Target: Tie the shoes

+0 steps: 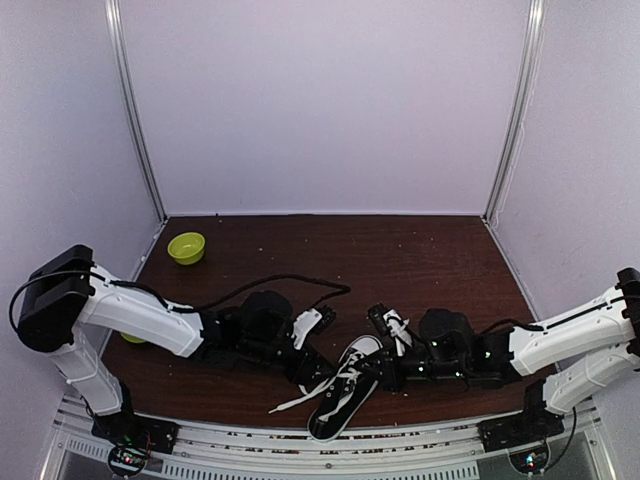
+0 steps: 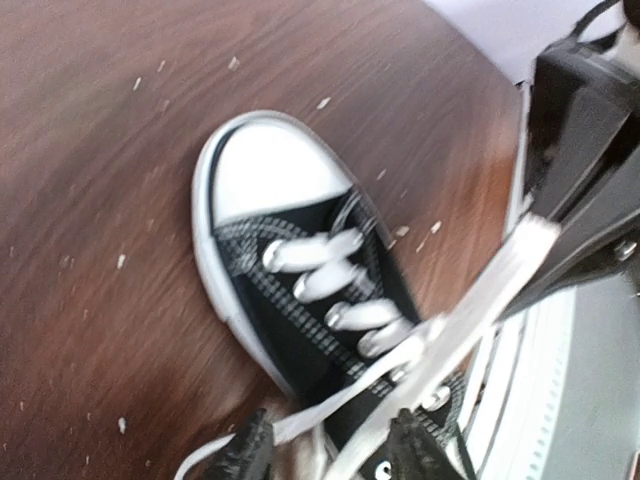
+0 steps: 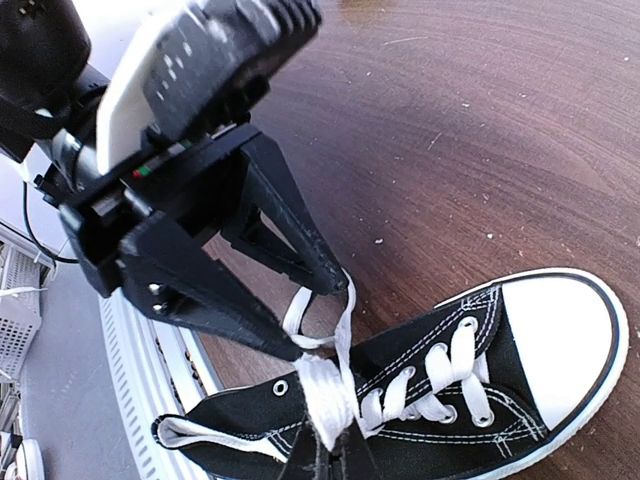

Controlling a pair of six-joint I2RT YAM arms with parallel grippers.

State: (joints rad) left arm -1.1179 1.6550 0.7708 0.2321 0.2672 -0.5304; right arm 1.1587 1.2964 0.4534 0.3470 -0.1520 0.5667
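1. Locate shoe (image 1: 340,395) on worktop (image 1: 430,260), close to near edge, toe pointing away.
2. Note left pincer (image 2: 330,455) spread, astride lace (image 2: 470,300).
3. Note right pincer (image 2: 540,215) clamped on lace, drawn taut above shoe.

Sneaker (image 3: 505,365): matt black canvas with white stitching.
Toe cap (image 3: 555,335): smooth white rubber, faint sheen.
Laces (image 3: 325,395): flat white woven cloth.
Eyelets (image 3: 279,387): bright metal.
Tabletop (image 3: 480,130): dark wood grain, low gloss, scattered pale flecks.
Far-left bowl (image 1: 186,247): glossy green plastic.
Left hand (image 3: 312,318): matt black plastic.
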